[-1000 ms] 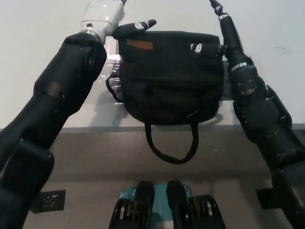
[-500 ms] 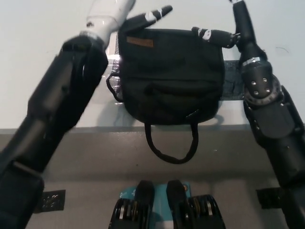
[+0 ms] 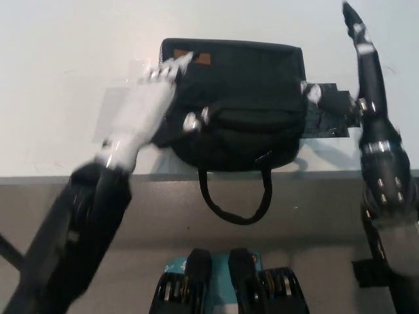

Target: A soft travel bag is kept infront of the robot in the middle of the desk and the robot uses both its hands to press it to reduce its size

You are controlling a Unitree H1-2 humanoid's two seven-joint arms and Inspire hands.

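1. The black travel bag (image 3: 236,104) is shown lying flat at the near edge of the white table (image 3: 59,72), its looped carry handle (image 3: 236,199) hanging over the edge.
2. The white left hand (image 3: 147,104) is sweeping back over the bag's left side, fingers spread and gripping nothing.
3. The black right hand (image 3: 357,33) is raised at the far right, apart from the bag; whether it is open cannot be told.
4. The pressing step is judged to be over; the next move calls for both hands to be drawn back clear of the bag.
5. A dark strip (image 3: 327,114) is seen under the bag's right end; grey floor (image 3: 314,222) lies below the table.
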